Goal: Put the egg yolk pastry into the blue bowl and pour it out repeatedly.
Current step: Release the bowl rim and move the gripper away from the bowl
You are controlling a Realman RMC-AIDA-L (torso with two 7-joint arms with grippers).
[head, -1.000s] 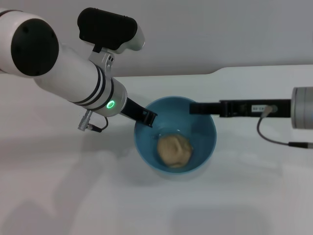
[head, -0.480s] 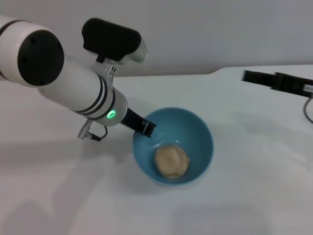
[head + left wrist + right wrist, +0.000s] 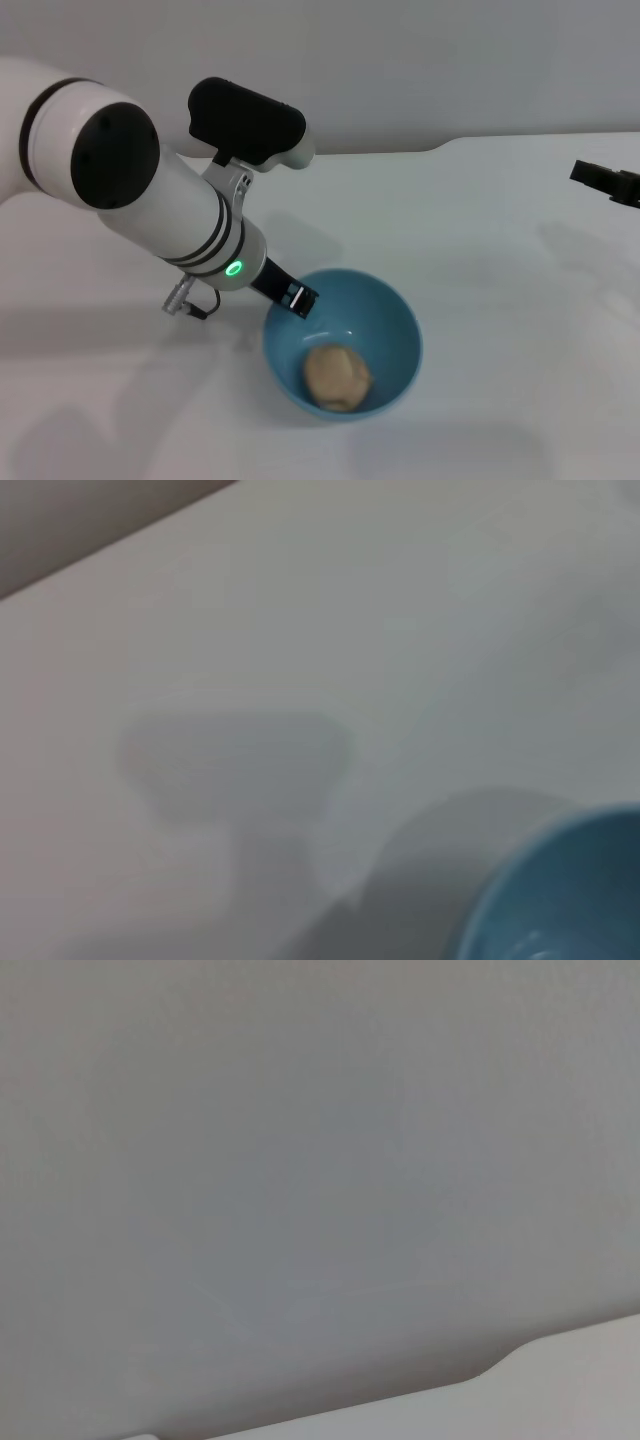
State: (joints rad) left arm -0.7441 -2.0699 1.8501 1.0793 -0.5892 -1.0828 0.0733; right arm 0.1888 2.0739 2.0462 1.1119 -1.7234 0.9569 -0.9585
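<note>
egg yolk pastry (image 3: 337, 377) lying loose in the bottom of the blue bowl (image 3: 400, 330), slightly toward the near side of the bowl floor; pale tan, lumpy, single piece, far smaller than the bowl

blue bowl standing on the white table (image 3: 500, 250), low in the head view and near centre; appears tipped a little, far wall showing more than near wall; glossy inside, one small highlight above the pastry

left gripper (image 3: 297, 298) at the bowl's rim on the robot's left side, dark fingertip lying over the rim edge; opening, letting go of the blue bowl, as far as the head view allows, the second finger hidden behind the wall; left arm reaching in from upper left, green indicator ring lit near the wrist; in the left wrist view only a blurred arc of the blue bowl (image 3: 560, 900) at one corner, with table surface and a soft shadow beside it, no fingers seen

right gripper (image 3: 607, 183) at the right edge of the head view, well apart from the bowl, above the table; only a dark end piece in frame, fingers not distinguishable, state cannot be told; right wrist view showing a plain grey wall and a strip of table edge only
</note>
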